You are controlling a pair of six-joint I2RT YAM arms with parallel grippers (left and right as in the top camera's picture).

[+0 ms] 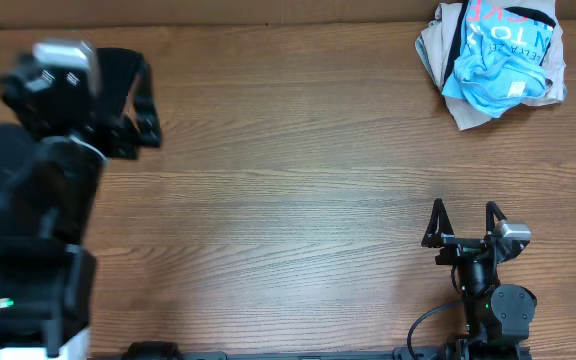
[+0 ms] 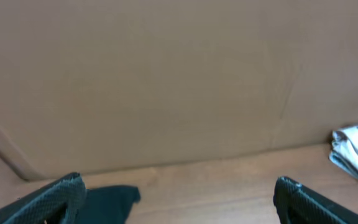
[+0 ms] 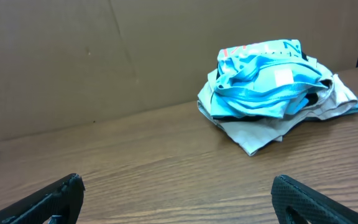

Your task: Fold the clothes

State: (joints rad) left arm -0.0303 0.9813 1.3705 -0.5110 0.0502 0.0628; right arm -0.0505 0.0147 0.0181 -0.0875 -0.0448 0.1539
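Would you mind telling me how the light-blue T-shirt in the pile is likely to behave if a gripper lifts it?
The light-blue T-shirt lies crumpled in soft folds, so it will probably droop limply. It rests on a beige garment, which might drag along. It looks thin, so likely light.

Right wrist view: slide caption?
Open right hand faces a crumpled light-blue T-shirt atop a beige garment on the wooden table.

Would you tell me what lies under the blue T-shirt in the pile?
A beige garment spreads out beneath the T-shirt, with black fabric peeking out between them. Anything deeper is covered and cannot be seen.
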